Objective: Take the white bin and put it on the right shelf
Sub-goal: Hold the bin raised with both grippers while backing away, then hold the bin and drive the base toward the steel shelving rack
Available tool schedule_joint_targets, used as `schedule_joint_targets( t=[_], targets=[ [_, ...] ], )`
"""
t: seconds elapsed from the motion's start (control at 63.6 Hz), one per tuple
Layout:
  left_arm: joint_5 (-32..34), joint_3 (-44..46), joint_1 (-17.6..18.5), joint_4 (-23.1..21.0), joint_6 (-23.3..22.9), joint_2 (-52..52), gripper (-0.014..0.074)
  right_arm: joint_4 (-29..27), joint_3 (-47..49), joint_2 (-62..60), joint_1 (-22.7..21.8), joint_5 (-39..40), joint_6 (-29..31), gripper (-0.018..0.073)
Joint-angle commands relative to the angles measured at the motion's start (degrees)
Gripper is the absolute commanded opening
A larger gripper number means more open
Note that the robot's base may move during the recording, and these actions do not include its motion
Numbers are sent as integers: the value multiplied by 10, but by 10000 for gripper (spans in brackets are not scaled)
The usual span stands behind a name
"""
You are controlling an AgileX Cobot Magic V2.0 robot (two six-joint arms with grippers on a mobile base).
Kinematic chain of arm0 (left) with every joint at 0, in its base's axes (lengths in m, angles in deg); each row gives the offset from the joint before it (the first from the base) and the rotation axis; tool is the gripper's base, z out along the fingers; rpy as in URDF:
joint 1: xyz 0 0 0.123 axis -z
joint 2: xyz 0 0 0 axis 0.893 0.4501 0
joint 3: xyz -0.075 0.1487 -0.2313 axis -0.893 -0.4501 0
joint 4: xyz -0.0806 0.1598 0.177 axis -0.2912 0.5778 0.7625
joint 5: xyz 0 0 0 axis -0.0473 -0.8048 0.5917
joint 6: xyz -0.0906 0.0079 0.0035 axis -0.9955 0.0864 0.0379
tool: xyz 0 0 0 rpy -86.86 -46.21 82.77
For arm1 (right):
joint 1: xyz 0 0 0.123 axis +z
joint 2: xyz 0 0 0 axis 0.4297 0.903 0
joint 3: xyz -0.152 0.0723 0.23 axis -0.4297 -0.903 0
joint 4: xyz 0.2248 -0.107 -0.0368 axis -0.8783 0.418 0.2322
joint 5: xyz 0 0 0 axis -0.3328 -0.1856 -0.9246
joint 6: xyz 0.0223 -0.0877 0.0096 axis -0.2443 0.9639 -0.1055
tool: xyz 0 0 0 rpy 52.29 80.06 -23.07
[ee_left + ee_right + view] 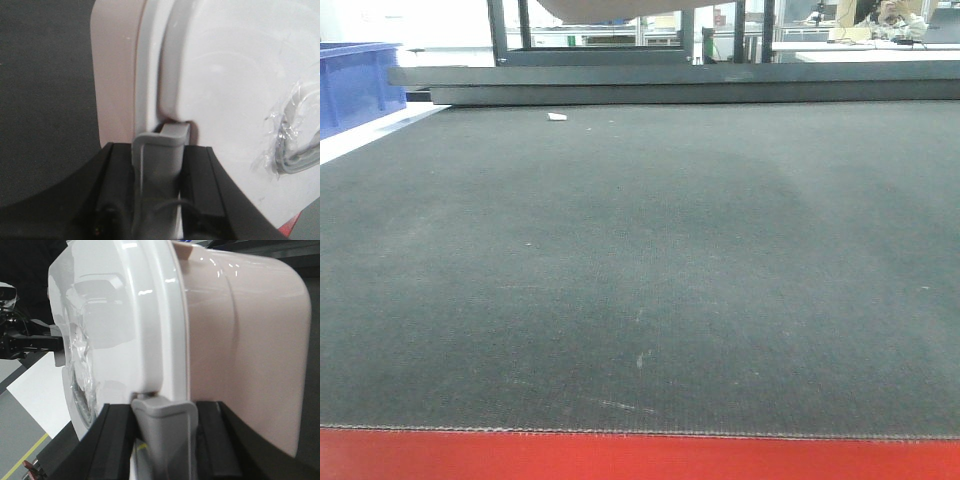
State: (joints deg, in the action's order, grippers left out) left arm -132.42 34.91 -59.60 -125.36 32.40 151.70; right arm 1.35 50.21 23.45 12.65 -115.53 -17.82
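Your white bin [240, 325] hangs above the table mat [640, 260], left gripper [160, 150] and right gripper [165, 412] each clamped only on a grey end latch [162, 427]; move the arms unevenly and it could tilt or slip.

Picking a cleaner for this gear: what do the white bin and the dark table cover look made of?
The white bin: seemingly moulded plastic, glossy; sharp glints on smooth rounded walls. The table cover: perhaps woven fabric or textured rubber, matte; fine grid texture, pale scuffs, no shine.
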Motion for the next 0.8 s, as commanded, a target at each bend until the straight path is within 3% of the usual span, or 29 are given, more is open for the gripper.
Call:
schedule_joint_targets(
  t=[0.0,0.786],
  targets=[
    [-113,18,40,-100,22,-33,-126,-133,18,-20,26,-121,-1,73],
    [-113,18,40,-100,22,-33,-126,-133,18,-20,26,-120,-1,73]
  ],
)
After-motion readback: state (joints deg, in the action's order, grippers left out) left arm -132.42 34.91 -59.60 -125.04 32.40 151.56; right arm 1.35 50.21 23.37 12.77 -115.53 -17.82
